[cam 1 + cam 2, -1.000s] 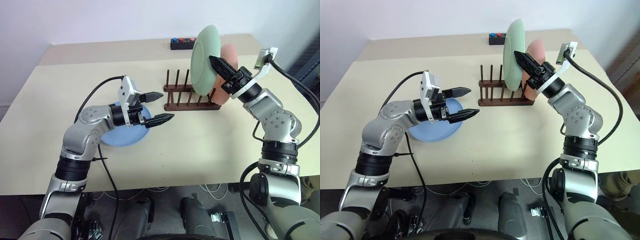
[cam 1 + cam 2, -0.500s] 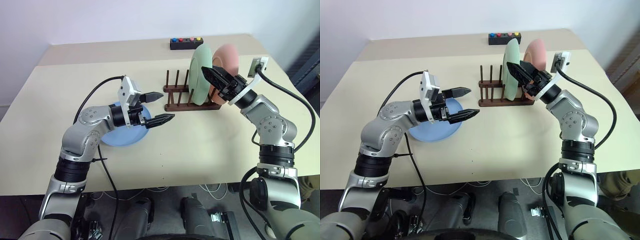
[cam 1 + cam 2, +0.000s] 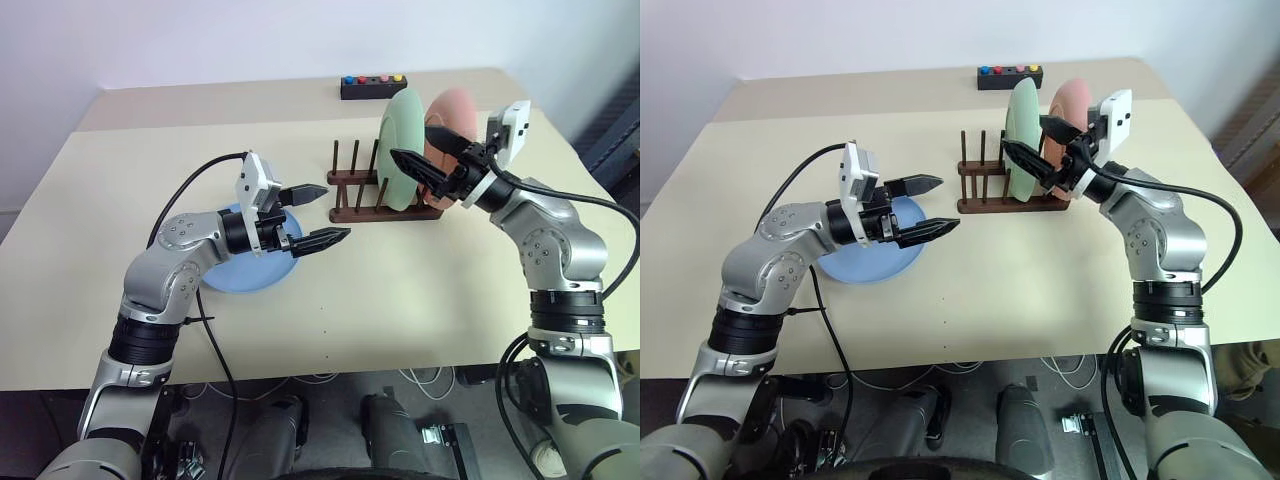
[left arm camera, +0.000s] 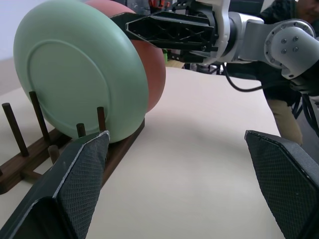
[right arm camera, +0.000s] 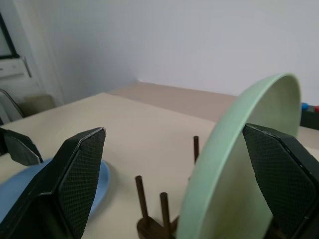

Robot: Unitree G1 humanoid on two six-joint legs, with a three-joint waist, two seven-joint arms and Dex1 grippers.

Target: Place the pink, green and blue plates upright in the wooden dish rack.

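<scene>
Nearest the robot, the left gripper (image 3: pixel 316 215) hangs level over the matte beige tabletop (image 3: pixel 400 300), its two black, cross-hatched fingers spread apart and empty, pointing toward the rack; it appears to be waiting for its turn, since it sits just above the blue plate (image 3: pixel 245 270). That plate lies flat on the tabletop under the left forearm, a shallow round dish with a smooth, dull finish, and it looks like the one piece of the task not yet done. Farther back stands the wooden dish rack (image 3: pixel 355 200), dark brown, built of two parallel base rails with thin round pegs rising from them; the pegs toward the robot's left stand bare, leaving slots for another plate. The green plate (image 3: pixel 405 150) stands upright on edge between pegs near the rack's right end, its raised rim and flat foot ring plain in the left wrist view, and the pegs keep it from rolling or tipping. The right gripper (image 3: pixel 428 160) has its fingers wide apart on either side of the green plate's edge, gripping nothing. Just right of the green plate, the pink plate (image 3: pixel 455 115) also stands upright in the rack. Beyond, near the tabletop's far edge, sits a small black box (image 3: pixel 372 86) with coloured buttons.
</scene>
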